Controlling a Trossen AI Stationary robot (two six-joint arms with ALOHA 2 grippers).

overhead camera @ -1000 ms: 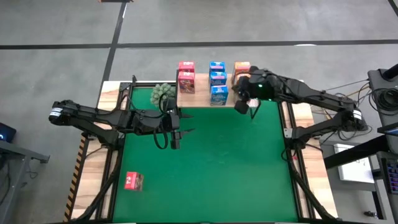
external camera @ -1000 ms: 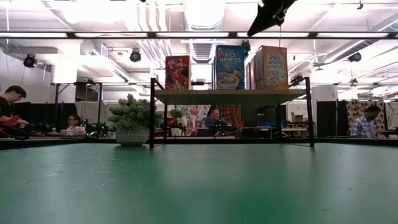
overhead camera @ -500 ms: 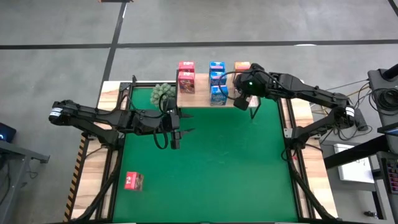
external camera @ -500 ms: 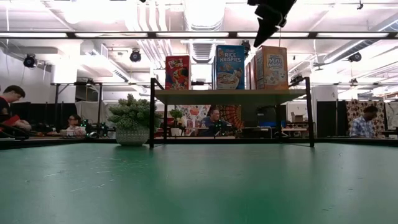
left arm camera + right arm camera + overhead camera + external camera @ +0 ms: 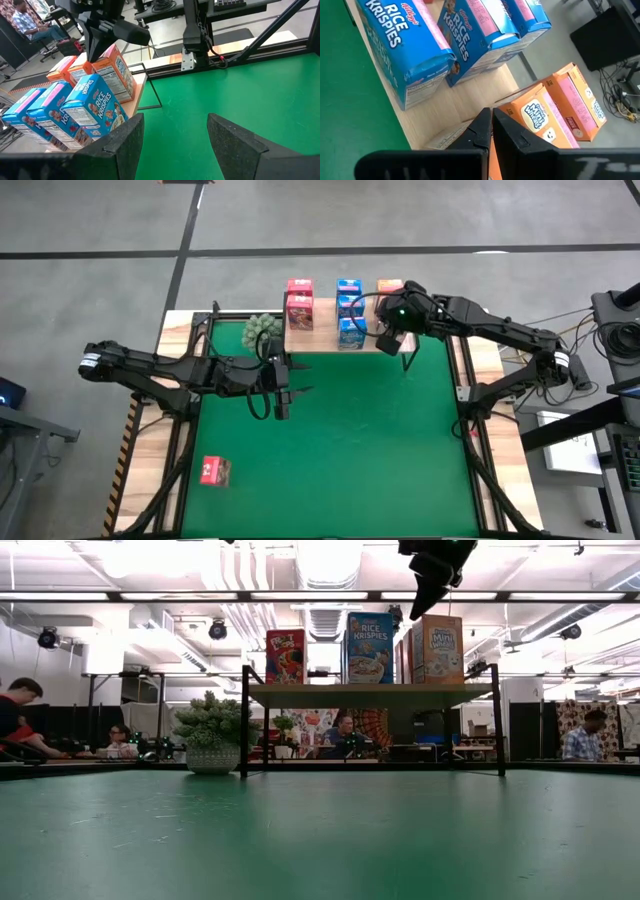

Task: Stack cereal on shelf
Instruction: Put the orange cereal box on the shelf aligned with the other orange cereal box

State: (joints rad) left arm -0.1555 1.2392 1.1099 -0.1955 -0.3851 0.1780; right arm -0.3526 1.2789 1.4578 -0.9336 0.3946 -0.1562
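The light wooden shelf (image 5: 320,340) stands at the table's far edge. On it stand rows of pink-red (image 5: 299,305), blue (image 5: 349,310) and orange cereal boxes (image 5: 389,285). My right gripper (image 5: 491,125) is shut and slants down over the front orange box (image 5: 437,645), its tip (image 5: 416,610) at that box's top. One more pink-red box (image 5: 214,470) lies on the green mat near the left front. My left gripper (image 5: 172,145) hangs open above the mat, left of centre (image 5: 281,390), holding nothing. My right gripper's shut fingertips (image 5: 92,59) stand at the top edge of the front orange box (image 5: 107,60), slanting down from above. Whether they touch the box, I cannot tell.
A green spiky plant in a pot (image 5: 262,328) stands on the mat just left of the shelf (image 5: 212,730). The shelf's thin black legs (image 5: 244,730) rise from the mat. People sit in the room beyond the table.
My right gripper has tipped further downward and sunk a little toward the top of the front orange box, staying shut. The boxes on the shelf have kept their places.
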